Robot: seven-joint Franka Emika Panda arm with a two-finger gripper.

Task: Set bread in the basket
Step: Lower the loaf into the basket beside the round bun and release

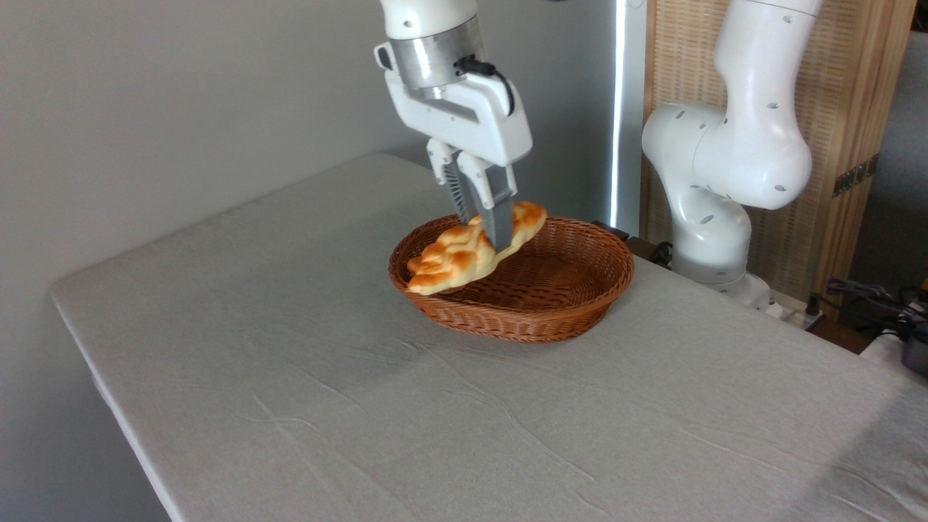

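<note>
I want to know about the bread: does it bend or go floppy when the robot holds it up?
Probably stiff: the bread is pinched near its middle by the gripper and both ends stay straight, tilted, without drooping. It likely is light, since a narrow two-finger pinch carries it above the basket.

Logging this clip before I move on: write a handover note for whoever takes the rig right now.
Gripper: jaws shut on the bread, gripped around its middle.
Bread: held tilted over the left part of the basket, its lower end out past the rim; whether it touches the rim cannot be told.
Basket: on the grey table, nothing else inside.
Done: bread picked up and carried to the basket.
Left: lower it in, open the jaws, withdraw.
</note>
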